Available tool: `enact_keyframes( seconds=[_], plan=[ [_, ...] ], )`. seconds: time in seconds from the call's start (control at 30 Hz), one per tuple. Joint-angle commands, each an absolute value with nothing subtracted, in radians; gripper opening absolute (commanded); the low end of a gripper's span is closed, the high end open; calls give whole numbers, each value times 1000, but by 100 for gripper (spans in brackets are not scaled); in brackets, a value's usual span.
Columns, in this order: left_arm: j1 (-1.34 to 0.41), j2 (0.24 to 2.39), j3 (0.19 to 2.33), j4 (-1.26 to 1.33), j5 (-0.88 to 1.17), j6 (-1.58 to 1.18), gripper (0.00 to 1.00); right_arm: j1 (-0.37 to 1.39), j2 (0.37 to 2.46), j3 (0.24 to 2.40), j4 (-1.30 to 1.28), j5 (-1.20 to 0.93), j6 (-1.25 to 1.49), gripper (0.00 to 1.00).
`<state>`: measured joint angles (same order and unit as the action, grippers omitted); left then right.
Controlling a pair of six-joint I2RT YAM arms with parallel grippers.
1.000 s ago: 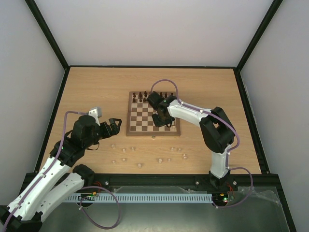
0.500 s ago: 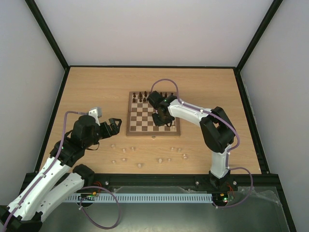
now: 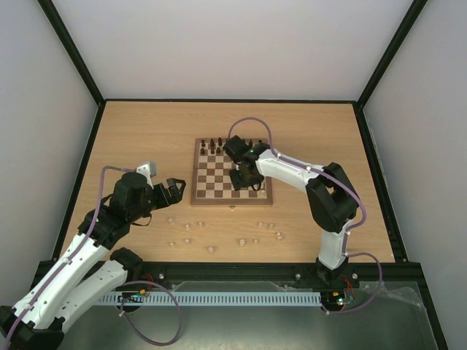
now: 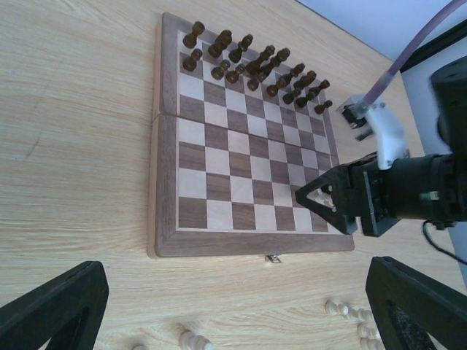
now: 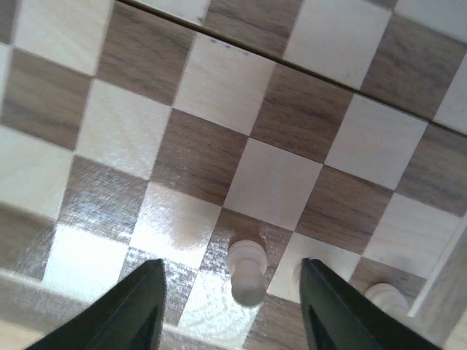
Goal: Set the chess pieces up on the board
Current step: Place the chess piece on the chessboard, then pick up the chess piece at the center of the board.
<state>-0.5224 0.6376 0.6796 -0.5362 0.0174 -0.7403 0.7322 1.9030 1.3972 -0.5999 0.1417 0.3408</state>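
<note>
**Pale pawn stands between parted jaws on the board**

The right pincer hangs low over the board, close to the board's near right corner. Its jaws are parted on either side of a pale pawn. The pawn stands upright on the checkered squares with a clear gap to each finger, so this pincer is open and grips nothing. A second pale piece shows just beside the pawn, toward the board's border.

The board lies about the middle of the worktop, its small latch facing the near edge. Dark pieces fill the two rows along its far side. Most of the squares between those rows and the pincer are bare.

The other pale chess pieces lie scattered on the worktop in a loose band between the board's latch side and the near edge. They are off the board, some alone and some in small clusters.

The left pincer hovers beside the board's near left corner. Its jaws are spread wide and hold nothing.
</note>
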Motion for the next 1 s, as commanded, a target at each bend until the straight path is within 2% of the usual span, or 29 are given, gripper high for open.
enact_keyframes(
  seconds=[0.0, 0.1, 0.17, 0.47, 0.77, 0.9, 0.97],
  plan=[
    [-521, 679, 682, -503, 93, -720, 99, 730, 1788, 1386, -622, 112, 343, 65],
    [-538, 717, 684, -497, 127, -713, 100, 731, 1715, 1360, -619, 97, 348, 79],
    [-556, 741, 692, -521, 105, -711, 100, 731, 1659, 1339, -622, 88, 350, 83],
    [-608, 817, 666, -546, 54, -761, 99, 735, 1434, 1259, -617, 38, 368, 83],
    [-828, 1020, 758, -706, -76, -860, 100, 745, 1343, 1188, -579, -25, 364, 82],
    [-860, 1053, 751, -743, -72, -886, 99, 751, 1317, 1180, -574, -45, 361, 82],
    [-867, 1060, 741, -751, -66, -897, 95, 756, 1309, 1180, -574, -53, 360, 82]
  ],
)
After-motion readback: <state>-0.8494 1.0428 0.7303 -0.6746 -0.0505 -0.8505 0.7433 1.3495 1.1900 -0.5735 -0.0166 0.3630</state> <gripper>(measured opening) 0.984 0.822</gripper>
